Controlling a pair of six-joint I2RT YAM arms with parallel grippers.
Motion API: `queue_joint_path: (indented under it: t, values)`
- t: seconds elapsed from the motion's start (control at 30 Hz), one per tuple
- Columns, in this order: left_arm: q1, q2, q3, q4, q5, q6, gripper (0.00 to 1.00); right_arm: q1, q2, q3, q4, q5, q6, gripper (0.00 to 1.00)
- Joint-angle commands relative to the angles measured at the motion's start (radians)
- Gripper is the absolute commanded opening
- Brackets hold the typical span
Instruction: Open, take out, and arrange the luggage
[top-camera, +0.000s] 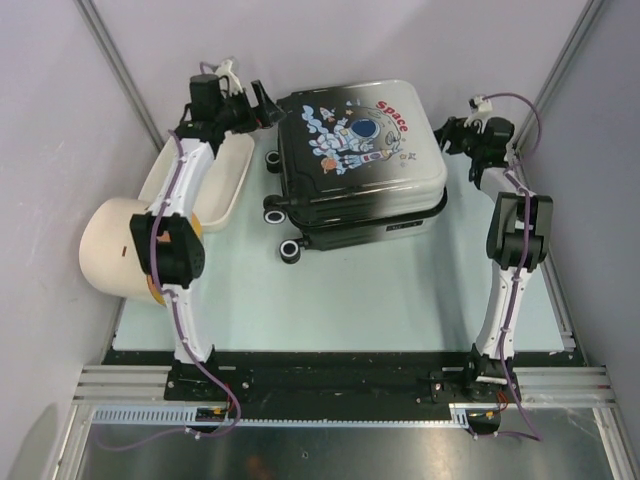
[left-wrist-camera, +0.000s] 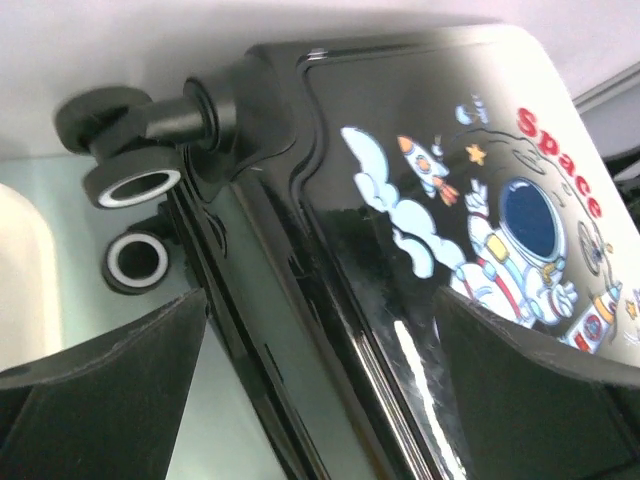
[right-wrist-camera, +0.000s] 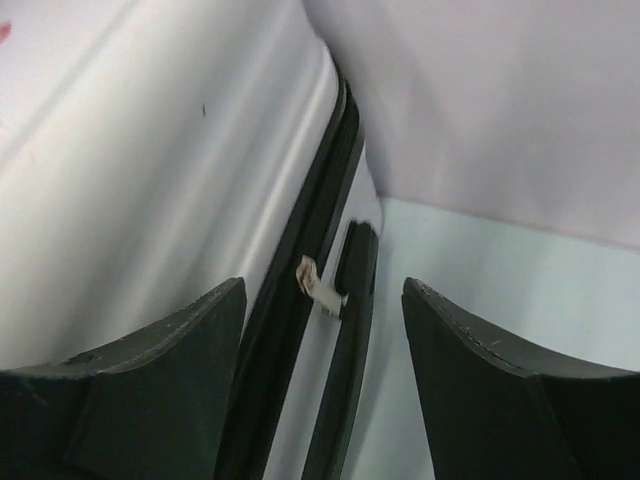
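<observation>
The luggage (top-camera: 350, 150) lies flat and closed at the back middle of the table, astronaut "Space" print up, black wheels (top-camera: 290, 250) toward the left. My left gripper (top-camera: 268, 103) is open at its back left corner, beside the wheels. In the left wrist view the black shell (left-wrist-camera: 420, 200) and its seam run between the open fingers of the left gripper (left-wrist-camera: 320, 380), with a wheel (left-wrist-camera: 130, 185) at the upper left. My right gripper (top-camera: 447, 135) is open at the white right end. In the right wrist view the right gripper (right-wrist-camera: 322, 340) frames the white shell (right-wrist-camera: 150, 150) and a small zipper pull (right-wrist-camera: 318, 285).
A cream plastic tub (top-camera: 215, 185) stands left of the luggage under my left arm; its edge shows in the left wrist view (left-wrist-camera: 20, 270). A cream cylinder (top-camera: 115, 250) with an orange end (top-camera: 155, 290) lies at the left edge. Grey walls close in behind and on both sides.
</observation>
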Motion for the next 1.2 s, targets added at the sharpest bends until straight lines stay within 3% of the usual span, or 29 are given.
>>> queue_joint_path:
  t: [0.0,0.2,0.43,0.6,0.7,0.87,1.03,1.17]
  values:
    - [-0.019,0.059,0.035,0.055,0.07,-0.159,1.0,0.07,-0.08,-0.196,0.108,-0.203,0.052,0.69]
    - [-0.045,0.074,-0.072,0.074,0.199,-0.151,0.99,0.153,-0.289,-0.537,0.048,-0.323,-0.013,0.66]
    - [-0.141,0.037,-0.25,0.076,0.369,-0.029,0.85,0.184,-0.605,-0.922,0.021,-0.352,0.004,0.65]
    - [-0.226,0.043,-0.284,0.076,0.417,0.08,0.82,0.163,-0.91,-1.109,-0.224,-0.358,-0.135,0.66]
    - [-0.247,0.082,-0.243,0.076,0.453,0.131,0.8,0.121,-1.068,-1.124,-0.431,-0.364,-0.209,0.7]
    - [-0.253,0.143,-0.145,0.073,0.53,0.215,0.77,-0.176,-1.207,-1.097,-0.56,-0.366,-0.206,0.76]
    - [-0.308,0.159,-0.111,0.027,0.523,0.304,0.76,-0.296,-1.094,-1.011,-0.531,-0.263,-0.162,0.79]
    - [-0.378,0.151,-0.08,-0.074,0.516,0.425,0.78,-0.324,-0.994,-0.985,-0.445,-0.216,-0.195,0.72]
